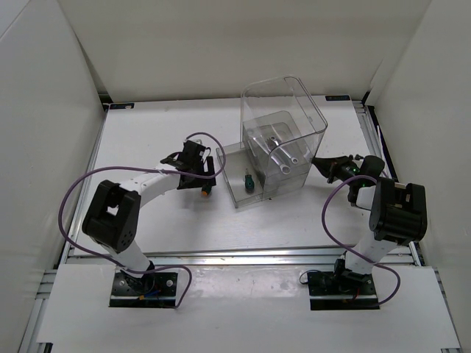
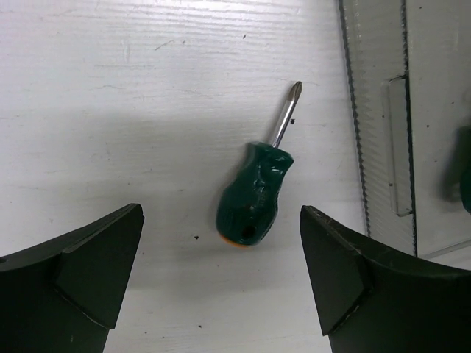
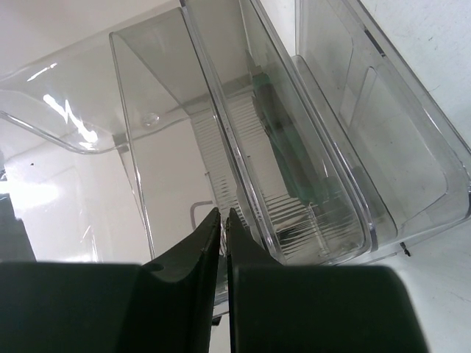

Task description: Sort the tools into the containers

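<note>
- A clear plastic bin [image 1: 309,118] with stepped inner compartments stands on a white table [image 1: 147,132], slightly right of the middle and toward the far side.
- A stubby screwdriver [image 2: 254,198] with a dark green handle and an orange butt lies flat on the table, just left of the bin's low near compartment. In the left wrist view its metal tip points away toward the upper right, and the bin's ribbed wall runs along the right edge of that view.
- The left gripper [image 2: 220,257] hangs over this screwdriver, released, with its two dark fingers [image 2: 81,272] spread wide to either side of the handle and not touching it.
- A second screwdriver [image 1: 249,180] with a green handle sits inside the bin's low compartment at the near left.
- Silver wrenches [image 1: 285,153] lie in a higher compartment in the middle of the bin.
- The right gripper [image 3: 223,219] is at the bin's right side, clenched, its fingers nearly together with nothing visible between them. Whether the tips touch the wall cannot be told.
- In the right wrist view a dark green shape [image 3: 283,147] shows through the clear walls, too blurred to name.
</note>
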